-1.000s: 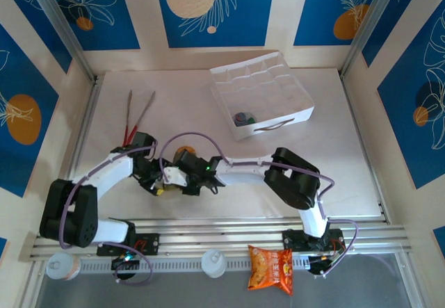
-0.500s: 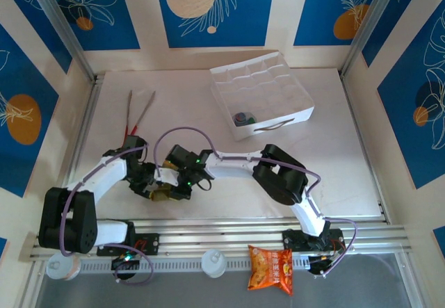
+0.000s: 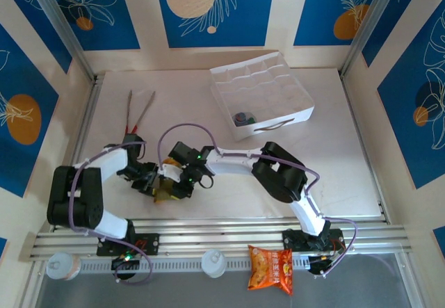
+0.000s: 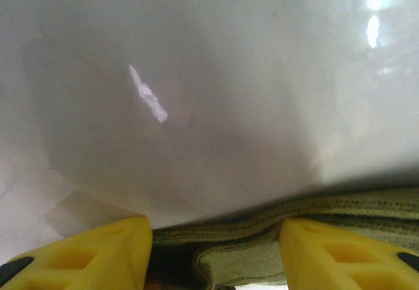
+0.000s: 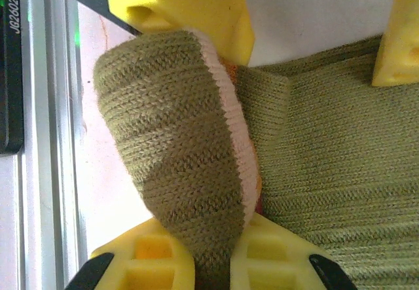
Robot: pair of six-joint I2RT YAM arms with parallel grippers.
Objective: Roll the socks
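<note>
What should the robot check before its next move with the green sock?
1. Fold of sock pinched in right gripper: ok.
2. Grip of left gripper on sock: not ok, its jaws stand apart, one on either side.
3. Roll tight enough: cannot tell.
4. The tongs and box lie away from the sock: ok.
5. Other sock found: cannot tell; a small dark thing lies in the box.
</note>
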